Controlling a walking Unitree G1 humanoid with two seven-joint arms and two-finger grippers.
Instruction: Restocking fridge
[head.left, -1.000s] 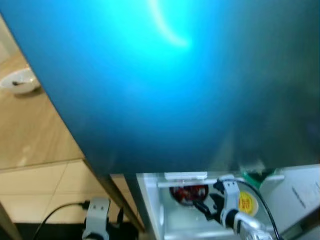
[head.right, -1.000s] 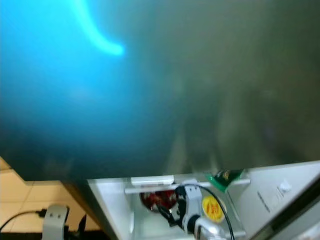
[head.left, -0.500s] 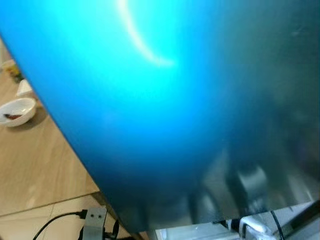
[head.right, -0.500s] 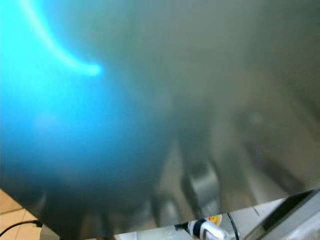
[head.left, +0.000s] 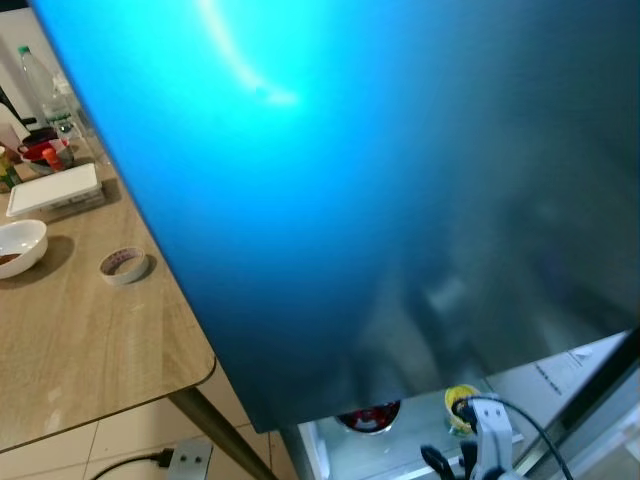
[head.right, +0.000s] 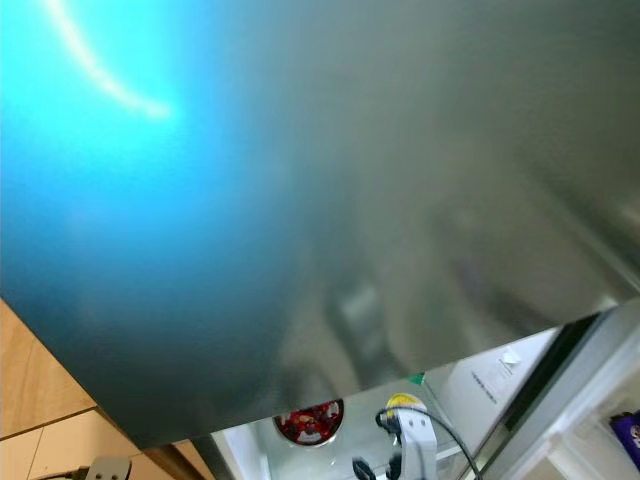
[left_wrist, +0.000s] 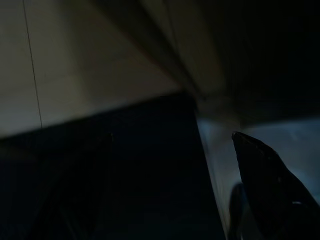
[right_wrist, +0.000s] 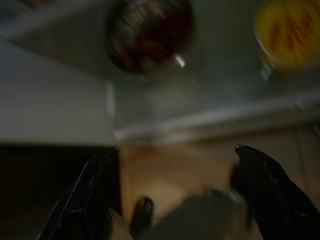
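Fridge door: a broad glossy panel (head.left: 400, 180), glowing blue on the robot's left and fading to grey on its right, stands close before the head camera and covers most of both eye views.

Fridge shelf: below the door's lower edge a white compartment (head.right: 300, 455) is visible, holding two round containers side by side.

Red container: a dark tub with a red-patterned top (head.right: 309, 421) sits on the robot's left of the pair; it appears again, blurred, in the right wrist view (right_wrist: 149, 34).

Yellow container: a yellow-lidded tub (head.left: 459, 399) sits just beside the red one, on the robot's right; the right wrist view catches it at one corner (right_wrist: 289, 31).

Right gripper: low in front of the shelf (right_wrist: 175, 155), its two black fingers (right_wrist: 95, 185) set wide apart with nothing between them, short of both containers; the silver wrist and a black cable (head.left: 490, 440) rise just below the yellow lid.

Left gripper: hangs in deep shade; one black fingertip (left_wrist: 265, 175) can be made out against pale floor and a dark surface, and the frame is too dim to say how the fingers stand.

Table: a wooden top (head.left: 90, 340) lies to the robot's left, carrying a white bowl (head.left: 20, 245), a roll of tape (head.left: 124, 265), a white box (head.left: 55, 190) and what may be a clear bottle (head.left: 40, 80) at the far edge.

Floor: pale tiles beneath the table, with the left arm's grey wrist mount (head.left: 188, 458) and its black cord in front.
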